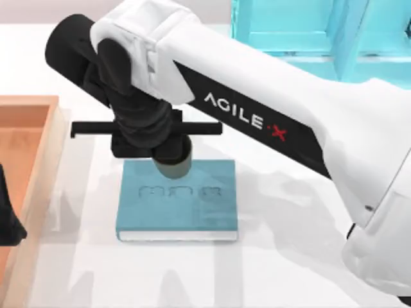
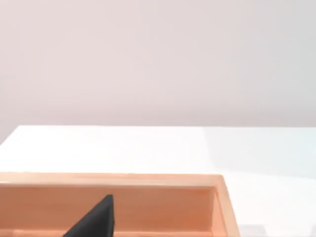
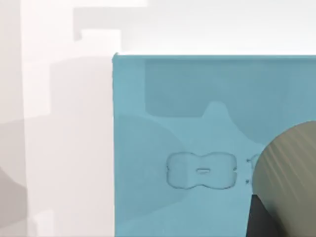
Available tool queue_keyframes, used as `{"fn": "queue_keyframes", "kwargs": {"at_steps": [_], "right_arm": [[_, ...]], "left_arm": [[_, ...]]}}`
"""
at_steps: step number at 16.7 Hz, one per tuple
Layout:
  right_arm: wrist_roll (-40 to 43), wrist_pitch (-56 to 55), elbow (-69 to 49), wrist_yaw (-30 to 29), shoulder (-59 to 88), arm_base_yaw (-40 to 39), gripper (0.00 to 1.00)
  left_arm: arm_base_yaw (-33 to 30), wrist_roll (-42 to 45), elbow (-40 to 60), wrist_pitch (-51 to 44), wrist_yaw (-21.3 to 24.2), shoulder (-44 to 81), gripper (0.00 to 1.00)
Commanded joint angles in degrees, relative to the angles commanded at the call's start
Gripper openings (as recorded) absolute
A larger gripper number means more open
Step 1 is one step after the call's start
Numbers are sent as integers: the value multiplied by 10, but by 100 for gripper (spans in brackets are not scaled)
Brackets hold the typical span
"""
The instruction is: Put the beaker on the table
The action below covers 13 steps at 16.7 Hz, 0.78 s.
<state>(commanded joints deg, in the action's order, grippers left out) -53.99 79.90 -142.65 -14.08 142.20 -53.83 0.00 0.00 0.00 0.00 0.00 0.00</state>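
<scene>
The right arm reaches across from the bench's right side, its tool [image 1: 168, 156] low over the far edge of the teal book [image 1: 176, 205], which lies flat near the middle of the bench [image 1: 289, 256]. The beaker [image 1: 173, 165] is gripped in that tool's jaws, over the book's far edge. The left tool [image 1: 9, 218] is parked over the orange tray [image 1: 26, 128] at the bench's left edge.
</scene>
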Motion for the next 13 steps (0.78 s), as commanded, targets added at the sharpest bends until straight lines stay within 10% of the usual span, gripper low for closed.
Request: {"fn": "queue_keyframes", "kwargs": {"at_steps": [13], "right_arm": [[166,55,91,136,-79,179,0]], "left_arm": [[0,0,0,0,0,0,100]]}}
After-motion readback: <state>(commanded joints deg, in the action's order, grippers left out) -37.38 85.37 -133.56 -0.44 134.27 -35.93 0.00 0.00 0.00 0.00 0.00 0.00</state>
